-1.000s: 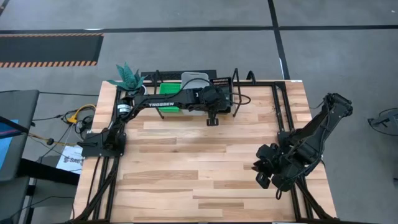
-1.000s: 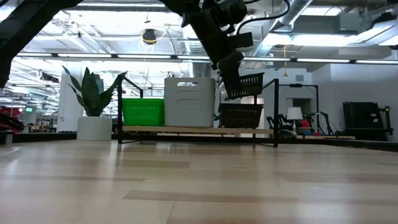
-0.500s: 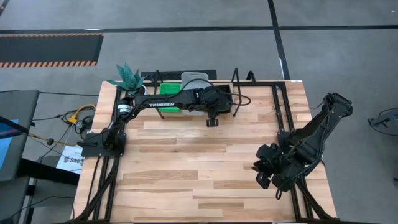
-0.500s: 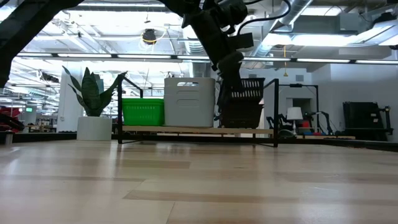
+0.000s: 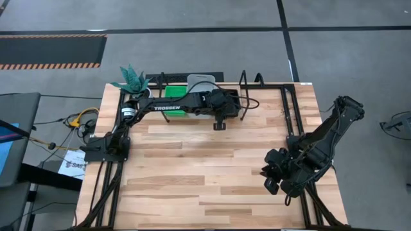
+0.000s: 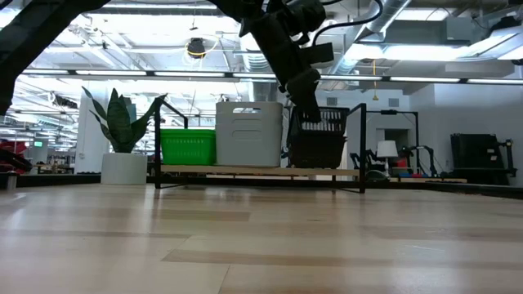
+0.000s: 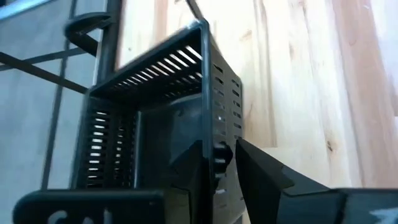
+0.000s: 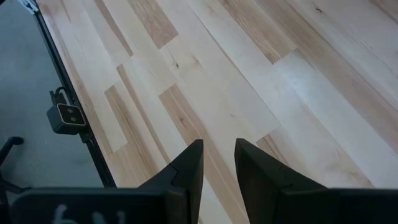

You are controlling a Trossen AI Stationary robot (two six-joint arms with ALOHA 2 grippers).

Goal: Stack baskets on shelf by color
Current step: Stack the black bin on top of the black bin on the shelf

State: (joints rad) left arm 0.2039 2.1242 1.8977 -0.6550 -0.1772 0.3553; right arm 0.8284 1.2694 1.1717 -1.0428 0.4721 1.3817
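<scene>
At the shelf's (image 6: pixel 245 171) right end, the left gripper (image 6: pixel 309 104) is gripping the top black basket's (image 6: pixel 320 124) wall, seating it directly above the black stack; the right gripper (image 5: pixel 275 177) is waiting away from the shelf, slightly parted.

- The tabletop (image 5: pixel 212 167) is evenly lit from overhead, with only soft shadows cast under the arms.
- Bright ceiling lights (image 6: pixel 196 49) are seen in the low view, with glare behind.
- The black basket (image 7: pixel 168 112) is shown backlit, close and blurred.
</scene>
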